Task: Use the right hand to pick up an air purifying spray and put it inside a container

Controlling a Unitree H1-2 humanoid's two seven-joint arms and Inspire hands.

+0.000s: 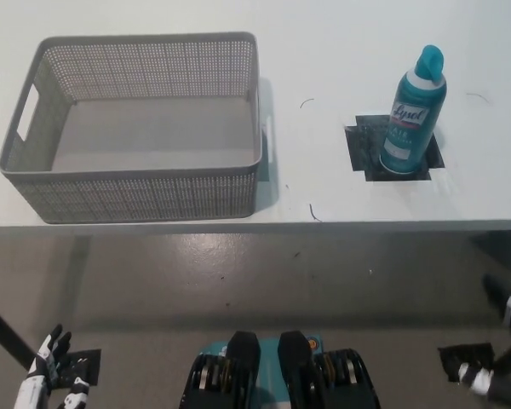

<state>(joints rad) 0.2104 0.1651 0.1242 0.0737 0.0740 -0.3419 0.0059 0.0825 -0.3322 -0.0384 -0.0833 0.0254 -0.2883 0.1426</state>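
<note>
Nothing done yet. The teal aerosol spray can (413, 115) stands upright on the white bench (324, 51) at two o'clock, well apart from the empty grey perforated plastic basket (136, 196) at ten o'clock. My black right hand (502, 354) hangs low at five o'clock, fingers' state indiscernible; my white left hand (51, 375) rests at seven o'clock, fingers spread, empty. Pickup and placement remain.

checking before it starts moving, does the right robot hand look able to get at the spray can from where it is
Probably yes. The spray can stands upright and alone on black tape at the table's right side, well clear of the basket. The right robot hand hangs low at the right edge, below the table, with nothing between them.
</note>
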